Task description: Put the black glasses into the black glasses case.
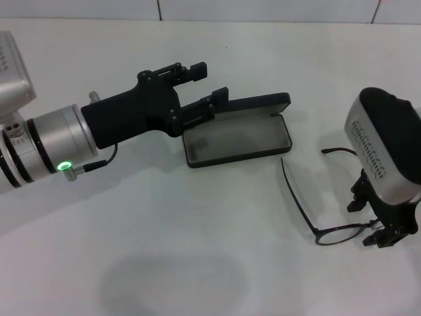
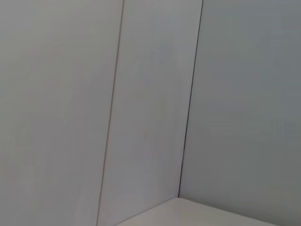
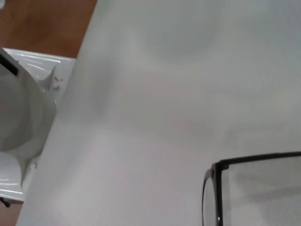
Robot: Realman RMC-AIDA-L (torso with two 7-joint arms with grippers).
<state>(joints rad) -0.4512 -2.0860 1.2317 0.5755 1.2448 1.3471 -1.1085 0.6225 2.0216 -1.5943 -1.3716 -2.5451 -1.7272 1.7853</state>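
Observation:
The black glasses case [image 1: 237, 143] lies open at the table's middle, grey lining up, its lid [image 1: 260, 103] raised behind it. My left gripper [image 1: 205, 84] is open at the case's left end; its nearer finger [image 1: 214, 100] is in the air well above the lid's left end, and nothing is between the fingers. The black glasses [image 1: 339, 234] lie on the table to the right of the case, one temple arm [image 1: 293, 192] pointing towards it. My right gripper [image 1: 376, 227] is low over the glasses' right part. The right wrist view shows one lens rim [image 3: 217, 193] on the table.
The white table [image 1: 164, 250] has bare room in front and to the left. In the right wrist view the table's edge [image 3: 61, 113] shows, with brown floor [image 3: 42, 28] and a white object [image 3: 19, 122] beyond. The left wrist view shows wall panels [image 2: 146, 113] and a corner of a white surface.

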